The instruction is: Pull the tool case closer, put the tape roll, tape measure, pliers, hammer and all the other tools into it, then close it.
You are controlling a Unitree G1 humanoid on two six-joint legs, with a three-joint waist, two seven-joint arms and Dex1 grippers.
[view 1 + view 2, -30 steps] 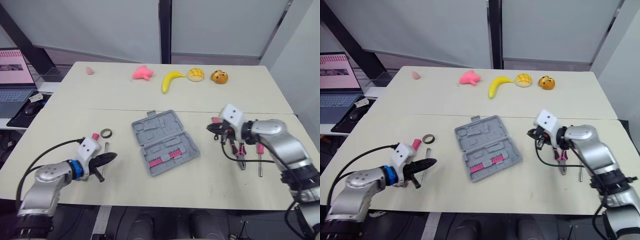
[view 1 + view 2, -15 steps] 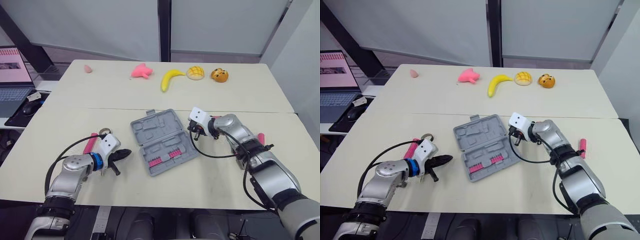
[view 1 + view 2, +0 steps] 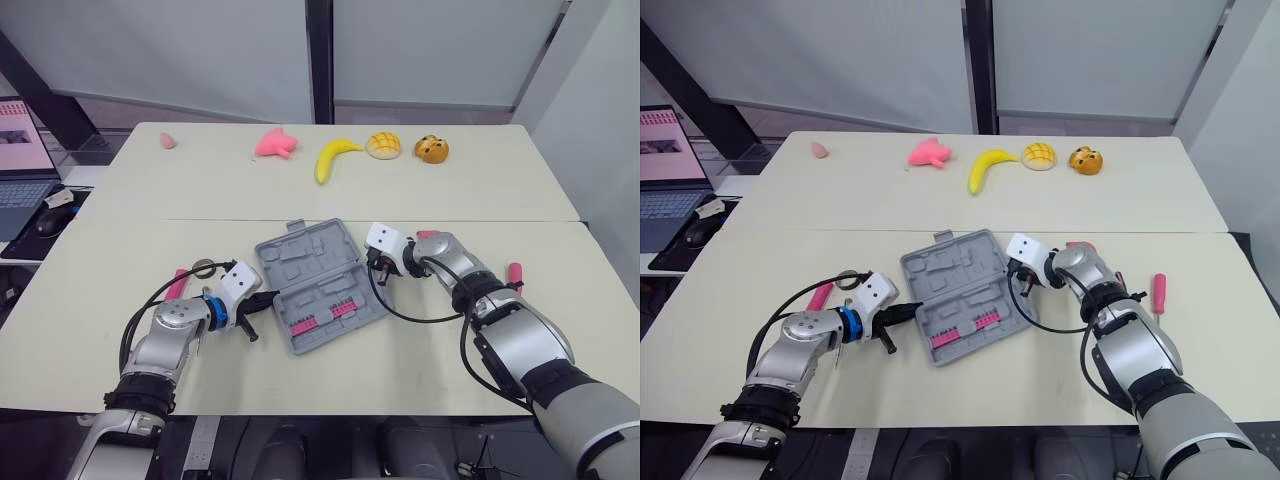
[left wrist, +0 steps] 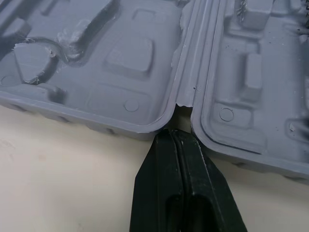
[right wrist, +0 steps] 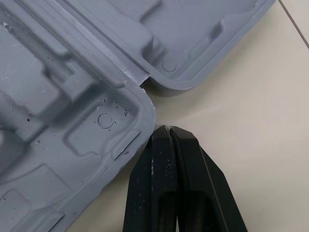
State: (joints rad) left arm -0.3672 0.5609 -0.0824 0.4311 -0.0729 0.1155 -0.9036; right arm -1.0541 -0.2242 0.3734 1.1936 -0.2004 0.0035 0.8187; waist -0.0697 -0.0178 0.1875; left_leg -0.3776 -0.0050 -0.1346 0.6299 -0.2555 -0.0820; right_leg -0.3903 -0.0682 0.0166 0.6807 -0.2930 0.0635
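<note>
I had the open tool case (image 3: 318,285) lying flat at the centre of the frame. My left gripper (image 4: 175,136) was pinched together on nothing, tips at the case's hinge notch. My right gripper (image 5: 166,130), likewise closed and empty, sat just beside the opposite edge.

I am bringing my left gripper (image 3: 262,299) in from the lower left to the hinge end of the tool case (image 3: 305,255) at centre frame. I am swinging my right gripper (image 3: 378,273) in from the right to the opposite hinge end.
</note>
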